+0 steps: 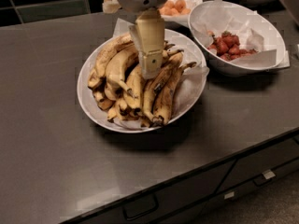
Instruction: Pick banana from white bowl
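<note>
I find no lettering, label or number to read, not on the gripper (151,72) low over the bananas (115,69) in the white bowl (87,108), nor on the counter (56,162).

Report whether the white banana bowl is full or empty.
Full: spotted bananas heap across the white bowl up to its rim. The gripper hangs over the pile's middle.

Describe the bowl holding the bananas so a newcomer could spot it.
On the dark countertop, among several white bowls, the white bowl is the widest, nearest one, directly under the gripper. Only it holds bananas; its neighbours hold red fruit and small orange fruit.
</note>
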`<state>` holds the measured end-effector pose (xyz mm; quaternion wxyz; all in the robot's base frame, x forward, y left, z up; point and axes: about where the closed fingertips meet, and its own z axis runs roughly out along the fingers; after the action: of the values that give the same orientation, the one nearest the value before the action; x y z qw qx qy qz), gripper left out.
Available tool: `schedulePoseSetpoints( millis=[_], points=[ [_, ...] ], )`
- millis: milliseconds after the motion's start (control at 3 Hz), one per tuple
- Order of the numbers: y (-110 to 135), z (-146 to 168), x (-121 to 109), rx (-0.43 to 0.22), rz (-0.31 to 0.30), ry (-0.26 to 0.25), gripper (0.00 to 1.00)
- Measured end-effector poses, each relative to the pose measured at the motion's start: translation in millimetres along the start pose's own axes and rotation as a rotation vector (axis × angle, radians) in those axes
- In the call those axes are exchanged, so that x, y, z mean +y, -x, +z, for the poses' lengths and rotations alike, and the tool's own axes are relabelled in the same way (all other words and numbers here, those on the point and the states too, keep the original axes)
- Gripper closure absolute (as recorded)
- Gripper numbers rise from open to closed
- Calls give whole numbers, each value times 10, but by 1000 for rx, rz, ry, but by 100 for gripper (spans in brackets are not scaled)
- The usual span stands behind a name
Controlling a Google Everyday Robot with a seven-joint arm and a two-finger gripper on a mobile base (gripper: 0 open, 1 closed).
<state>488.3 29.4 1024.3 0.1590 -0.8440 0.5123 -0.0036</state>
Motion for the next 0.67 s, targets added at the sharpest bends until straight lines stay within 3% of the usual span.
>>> schedulePoseSetpoints(
  millis=[667],
  points=[
    [-361, 65, -196, 7, 123, -5, 26]
  ],
)
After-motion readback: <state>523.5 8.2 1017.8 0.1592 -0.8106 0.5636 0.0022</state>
